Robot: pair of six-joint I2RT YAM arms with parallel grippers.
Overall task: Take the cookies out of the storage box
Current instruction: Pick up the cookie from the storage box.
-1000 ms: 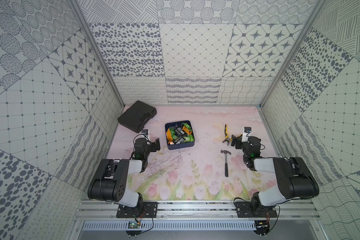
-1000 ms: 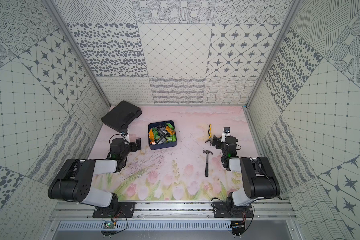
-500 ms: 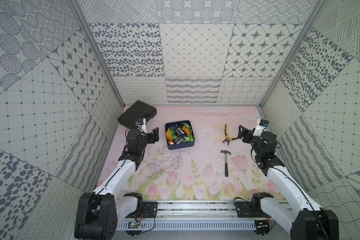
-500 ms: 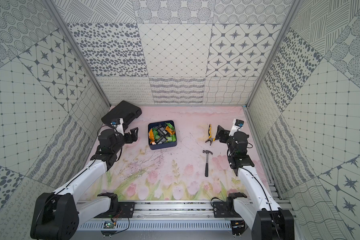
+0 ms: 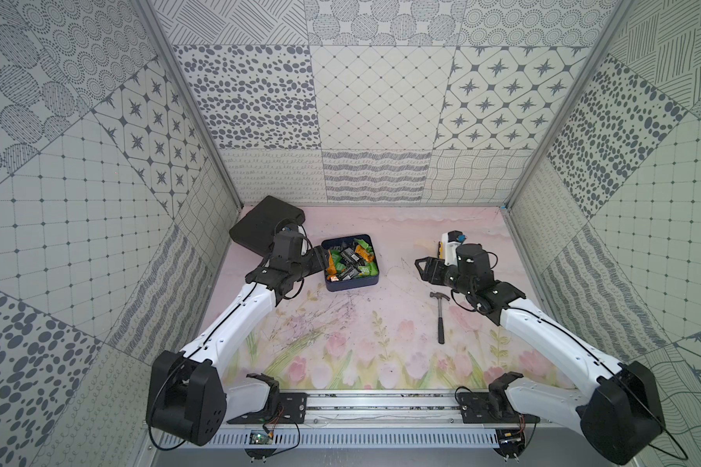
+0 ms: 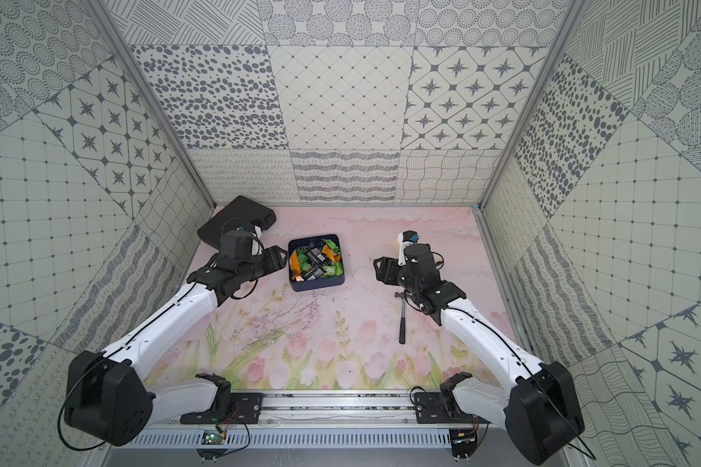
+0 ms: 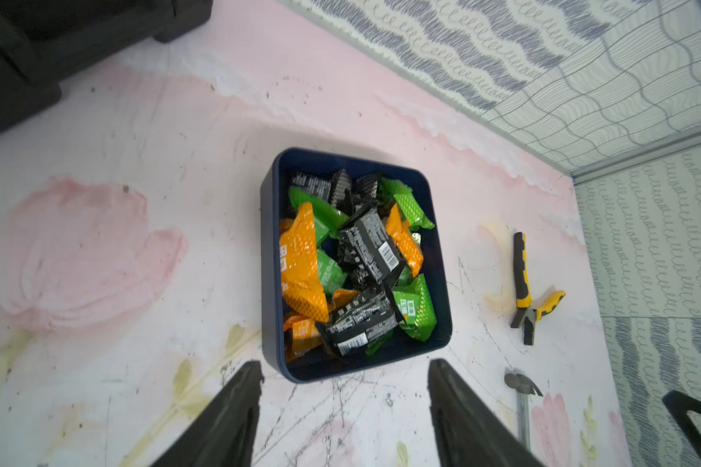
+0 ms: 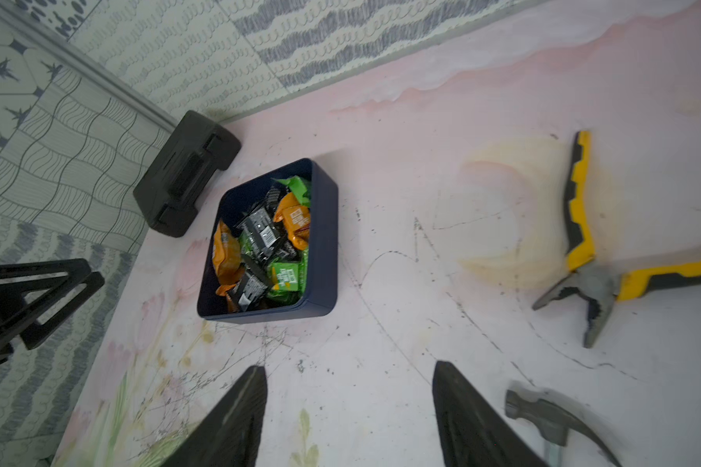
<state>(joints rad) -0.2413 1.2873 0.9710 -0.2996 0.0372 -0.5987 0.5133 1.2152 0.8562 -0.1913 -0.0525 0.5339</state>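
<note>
Over to the storage box (image 5: 351,286), flat on the worktop (image 5: 361,335) toward the back, just beside the black case (image 5: 260,226). Heaped with cookies (image 5: 351,260): green, orange and black packets, loose and overlapping, none out yet.

Finding the left claw (image 5: 319,258) right by the box wall on the case side, jaws apart, nothing between them; touching the tin or not, hard to call. Finding the right claw (image 5: 423,267) well apart on the far side of the box, near the head of the hammer (image 5: 441,319), jaws likewise spread and empty.

Plenty to go wrong from here. Could clip the low wall on the way in and shove the whole box across the worktop, with so little room at that edge. Could pinch two or three crinkly wrappers together, given the overlap, then shed the extras outside the drop spot. Could slide off a glossy wrapper when catching only a corner. Might lift the light tin along with a wedged packet, with nothing bracing it. Worth watching the right side too: hammer head close by, yellow-handled pliers (image 8: 583,242) lying nearby, both easy to snag on a low sweep toward the box. And always the chance of two claws colliding over one small tin.
</note>
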